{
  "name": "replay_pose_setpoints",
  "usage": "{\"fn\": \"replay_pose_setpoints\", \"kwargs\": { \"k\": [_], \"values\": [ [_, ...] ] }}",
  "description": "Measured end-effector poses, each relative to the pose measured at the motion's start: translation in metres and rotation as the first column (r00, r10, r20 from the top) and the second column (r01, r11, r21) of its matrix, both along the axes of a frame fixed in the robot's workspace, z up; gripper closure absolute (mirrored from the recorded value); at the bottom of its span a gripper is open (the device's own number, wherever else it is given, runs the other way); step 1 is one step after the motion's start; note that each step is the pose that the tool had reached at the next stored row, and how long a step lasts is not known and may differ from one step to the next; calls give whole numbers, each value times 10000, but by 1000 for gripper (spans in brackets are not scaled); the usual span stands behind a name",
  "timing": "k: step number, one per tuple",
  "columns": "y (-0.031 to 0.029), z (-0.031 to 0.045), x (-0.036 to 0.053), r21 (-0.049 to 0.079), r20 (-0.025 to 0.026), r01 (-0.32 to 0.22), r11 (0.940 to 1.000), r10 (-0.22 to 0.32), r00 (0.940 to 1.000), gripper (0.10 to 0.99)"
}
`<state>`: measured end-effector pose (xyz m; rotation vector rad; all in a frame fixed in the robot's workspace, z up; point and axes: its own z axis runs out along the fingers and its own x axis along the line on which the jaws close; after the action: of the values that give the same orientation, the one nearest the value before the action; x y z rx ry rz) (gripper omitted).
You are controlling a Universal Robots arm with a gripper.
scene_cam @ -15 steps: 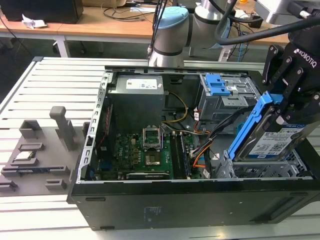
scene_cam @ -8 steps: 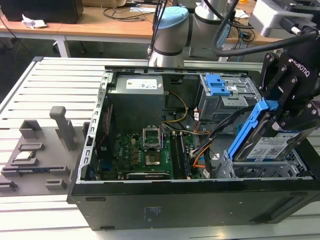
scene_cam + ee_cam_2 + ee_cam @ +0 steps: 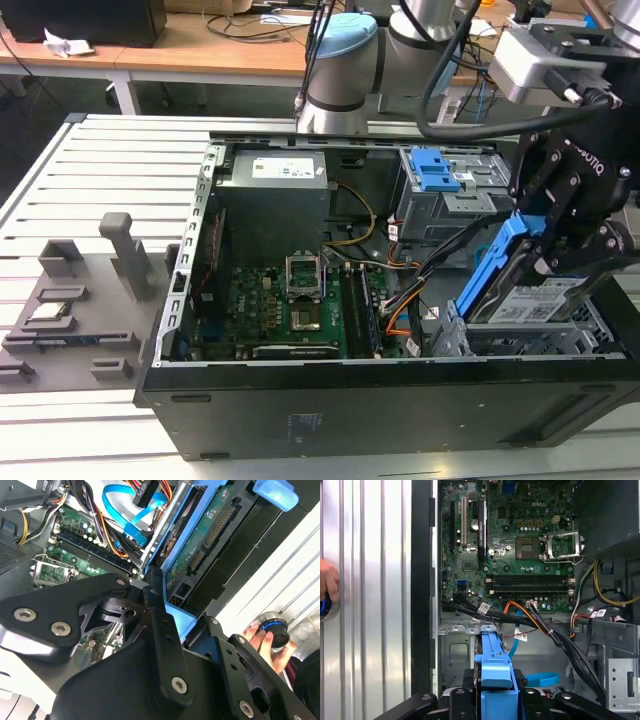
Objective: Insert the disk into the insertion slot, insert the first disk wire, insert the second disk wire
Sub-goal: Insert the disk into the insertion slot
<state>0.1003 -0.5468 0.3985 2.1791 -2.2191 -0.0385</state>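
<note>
My gripper (image 3: 556,243) is shut on the disk (image 3: 541,300), a silver drive with a white label in a blue carrier (image 3: 506,262). I hold the disk tilted, its lower end resting in the mouth of the insertion slot (image 3: 598,330), the perforated silver cage at the case's corner on the exterior view's right. In the second wrist view a black finger (image 3: 159,617) presses on the blue frame (image 3: 176,621), and the drive's green circuit side (image 3: 206,532) faces out. The first wrist view has the carrier (image 3: 492,672) over the cage floor (image 3: 456,652). Loose black and orange wires (image 3: 540,625) and a blue flat cable (image 3: 541,679) lie beside the slot.
The open computer case holds the motherboard (image 3: 290,300), a grey power supply (image 3: 275,190) and a grey bay with blue latches (image 3: 440,180). A grey fixture tray (image 3: 70,310) lies at the exterior view's left. A person's hand (image 3: 260,637) rests on a round knob outside the case.
</note>
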Motion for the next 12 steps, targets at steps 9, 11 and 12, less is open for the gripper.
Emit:
{"fn": "replay_pose_setpoints", "kwargs": {
  "k": [9, 11, 12],
  "values": [
    [0, -48, 0, -1, 1, 0, 10000, 0, 10000, 718],
    [0, -49, 0, -2, 0, 0, 10000, 0, 10000, 647],
    [0, -49, 0, -2, 0, 0, 10000, 0, 10000, 647]
  ]
}}
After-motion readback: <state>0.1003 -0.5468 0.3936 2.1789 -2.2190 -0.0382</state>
